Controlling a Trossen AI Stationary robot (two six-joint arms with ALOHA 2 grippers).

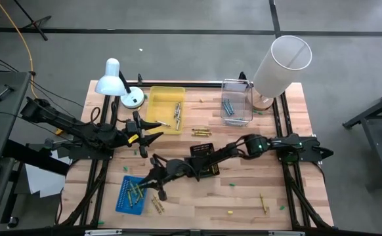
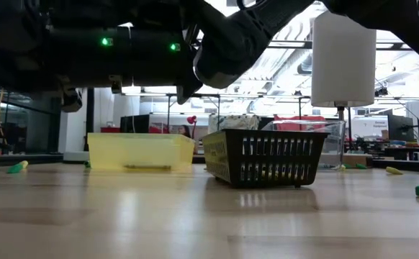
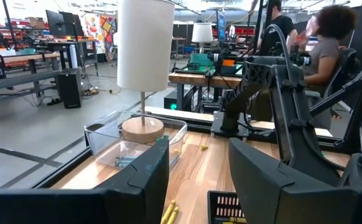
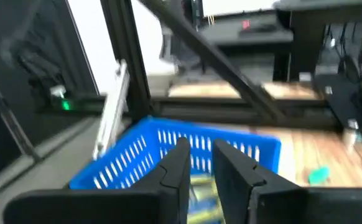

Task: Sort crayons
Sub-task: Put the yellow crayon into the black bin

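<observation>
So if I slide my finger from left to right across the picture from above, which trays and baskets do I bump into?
Blue basket → yellow tray → black basket → clear tray. The right arm's fingers hover at the blue basket's edge.

Blurring heavily beyond the right gripper [image 4: 201, 163]: blue basket [image 4: 168, 149] and its crayons [image 4: 199, 186], colours unreadable. Hiding the black basket [image 2: 263, 157] contents behind its slatted wall.

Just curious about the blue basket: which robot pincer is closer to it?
The right pincer hangs right at the blue basket's edge; the left pincer waits farther off, beside the yellow tray.
</observation>
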